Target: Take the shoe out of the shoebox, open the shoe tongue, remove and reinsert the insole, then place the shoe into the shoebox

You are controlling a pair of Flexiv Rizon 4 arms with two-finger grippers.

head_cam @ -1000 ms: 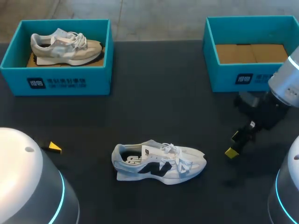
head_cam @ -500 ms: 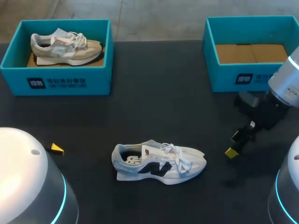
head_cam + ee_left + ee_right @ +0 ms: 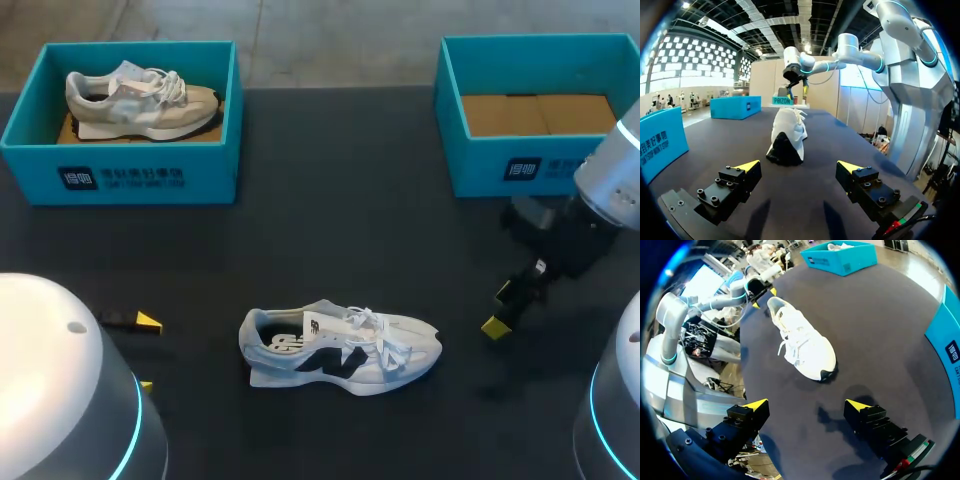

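While overhead shows shoe [image 3: 340, 352] side-on, left wrist shows heel [image 3: 785, 149].

Bare dark table [image 3: 330, 230] is left on every side of the white shoe [image 3: 340, 350], which is set alone near the front middle. Open tabletop is seen between its heel and the left gripper [image 3: 800, 167], and the shoe is lined up ahead of that gripper's spread fingers. A free stretch is likewise left from the toe to the right gripper [image 3: 807, 404], whose fingers are held apart. The far corners are taken up by two teal boxes: the left shoebox [image 3: 120, 175], filled by a beige shoe [image 3: 140, 98], and the right shoebox [image 3: 510, 165], whose near corner is crowded by the right arm [image 3: 610, 190].
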